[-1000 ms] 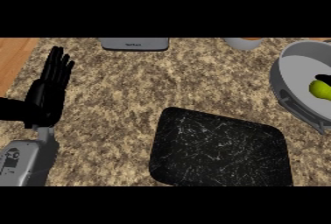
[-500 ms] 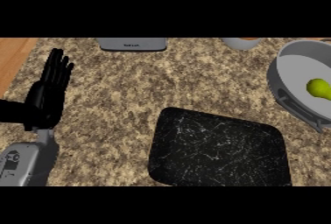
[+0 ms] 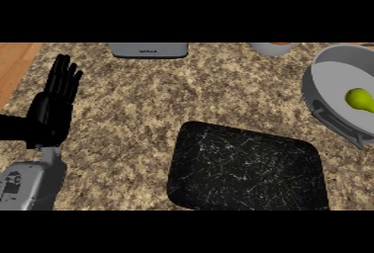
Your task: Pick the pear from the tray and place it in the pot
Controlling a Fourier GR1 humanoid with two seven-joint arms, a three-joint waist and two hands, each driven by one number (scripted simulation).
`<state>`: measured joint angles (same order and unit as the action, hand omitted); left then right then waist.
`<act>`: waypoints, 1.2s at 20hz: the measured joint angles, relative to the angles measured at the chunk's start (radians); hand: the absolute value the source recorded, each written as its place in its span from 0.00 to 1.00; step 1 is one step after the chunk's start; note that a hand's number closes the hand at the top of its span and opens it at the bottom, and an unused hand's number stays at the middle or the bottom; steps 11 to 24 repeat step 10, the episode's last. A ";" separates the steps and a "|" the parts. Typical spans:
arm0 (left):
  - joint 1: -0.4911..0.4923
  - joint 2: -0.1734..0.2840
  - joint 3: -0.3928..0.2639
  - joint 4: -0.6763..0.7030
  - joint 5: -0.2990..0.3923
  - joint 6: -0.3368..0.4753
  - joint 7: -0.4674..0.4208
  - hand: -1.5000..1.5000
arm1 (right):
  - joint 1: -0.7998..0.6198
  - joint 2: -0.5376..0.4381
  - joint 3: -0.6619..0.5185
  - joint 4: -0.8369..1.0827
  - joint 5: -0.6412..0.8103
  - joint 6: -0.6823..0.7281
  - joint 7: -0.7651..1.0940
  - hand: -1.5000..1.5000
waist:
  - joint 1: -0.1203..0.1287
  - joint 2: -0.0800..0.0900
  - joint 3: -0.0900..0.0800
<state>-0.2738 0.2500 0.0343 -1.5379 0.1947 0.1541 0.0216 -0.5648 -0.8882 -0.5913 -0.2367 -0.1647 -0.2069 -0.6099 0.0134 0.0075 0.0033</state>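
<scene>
A yellow-green pear lies inside the grey pot at the right edge of the head view. The black speckled tray sits at the lower middle of the counter with nothing on it. My left hand rests open at the left side, fingers straight and pointing up, far from both tray and pot. No right hand shows anywhere.
A grey appliance stands at the counter's back edge, and part of a pale bowl shows at the back right. A wooden strip borders the granite counter on the left.
The pear has stayed in place inside the pot. The left hand has stayed still.
</scene>
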 measured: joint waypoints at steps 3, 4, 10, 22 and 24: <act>0.022 -0.004 0.003 -0.016 0.000 -0.005 0.002 0.50 | 0.055 -0.024 -0.033 0.018 -0.031 0.042 -0.042 0.00 | 0.000 -0.001 0.000; 0.031 -0.007 0.001 -0.031 -0.001 0.000 0.008 0.50 | 0.078 -0.037 -0.043 0.024 -0.040 0.066 -0.048 0.00 | -0.001 -0.001 0.000; 0.000 0.006 0.025 -0.013 0.002 -0.015 0.025 0.50 | 0.153 -0.092 -0.074 0.049 -0.072 0.154 -0.086 0.00 | -0.001 -0.001 0.001; 0.000 0.006 0.025 -0.013 0.002 -0.015 0.025 0.50 | 0.153 -0.092 -0.074 0.049 -0.072 0.154 -0.086 0.00 | -0.001 -0.001 0.001; 0.000 0.006 0.025 -0.013 0.002 -0.015 0.025 0.50 | 0.153 -0.092 -0.074 0.049 -0.072 0.154 -0.086 0.00 | -0.001 -0.001 0.001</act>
